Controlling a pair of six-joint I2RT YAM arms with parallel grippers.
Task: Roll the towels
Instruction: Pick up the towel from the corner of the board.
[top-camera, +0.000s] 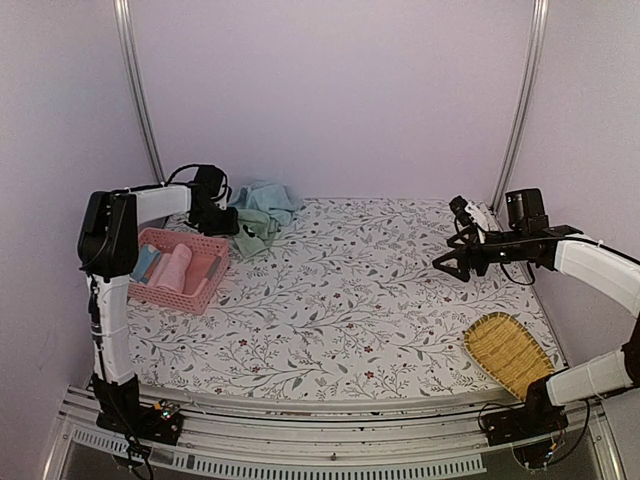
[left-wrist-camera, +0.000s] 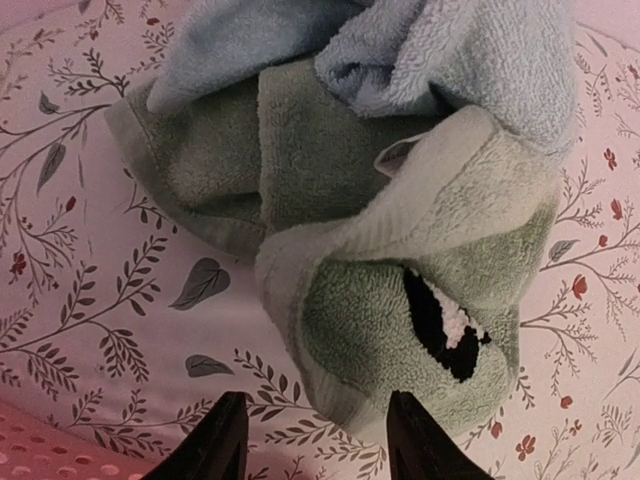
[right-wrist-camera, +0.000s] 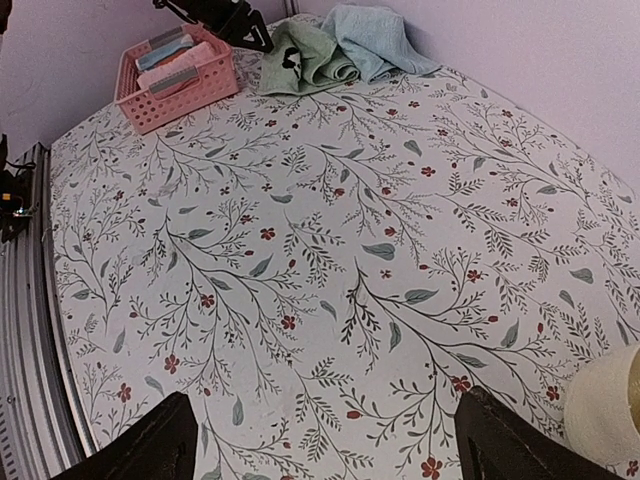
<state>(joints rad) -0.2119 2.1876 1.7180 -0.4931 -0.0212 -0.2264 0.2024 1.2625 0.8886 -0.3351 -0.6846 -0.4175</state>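
Two towels lie bunched together at the table's back left. The pale green towel (top-camera: 257, 233) (left-wrist-camera: 420, 300) (right-wrist-camera: 305, 57) is crumpled, with the light blue towel (top-camera: 268, 198) (left-wrist-camera: 400, 50) (right-wrist-camera: 378, 38) heaped against its far side. My left gripper (top-camera: 234, 226) (left-wrist-camera: 322, 440) hangs just short of the green towel's near corner. Its fingers are apart and hold nothing. Over the table's right side, far from the towels, my right gripper (top-camera: 450, 263) (right-wrist-camera: 332, 450) stands wide open above bare cloth.
A pink lattice basket (top-camera: 150, 291) (right-wrist-camera: 150, 105) holding rolled cloths sits left of the towels, close under the left arm. A woven bamboo tray (top-camera: 508, 352) lies at the front right. A cream rounded object (right-wrist-camera: 605, 410) shows beside the right gripper. Walls close the back.
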